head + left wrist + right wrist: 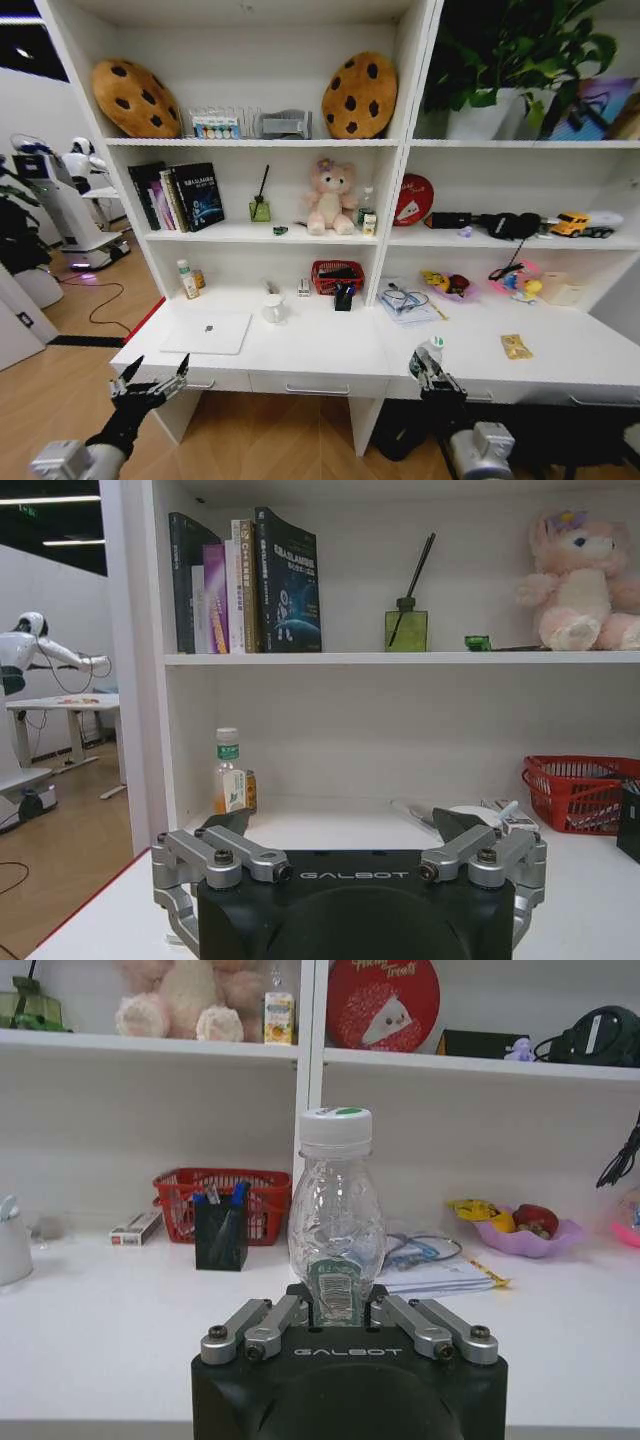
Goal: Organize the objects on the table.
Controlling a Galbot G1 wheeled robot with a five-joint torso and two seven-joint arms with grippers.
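Along the wall, a long white tabletop (330,350) runs under a white shelf unit, with wooden flooring below and another white robot (62,190) standing off to the left of the room. On the tabletop lie a thin silver laptop (207,332) at the left, a yellow packet (516,346) at the right, a red mesh basket (337,277) and a dark pen cup (344,296) near the middle, and a purple bowl of toy fruit (450,285) farther right. A pink plush bear (330,197) and two cookie-shaped cushions (359,95) sit on the shelves above.

The left gripper (155,379) hangs at the tabletop's front left corner, just before the laptop, its fingers (226,822) spread wide with nothing between them. The right gripper (428,368) sits at the front edge, right of centre, closed around the base of a clear plastic bottle with a white cap (335,1215), which stands upright in its grasp.

The bottle's lowest part is hidden behind the gripper body. The small items inside the basket are hard to make out, and the shelf unit's right end is cut off.
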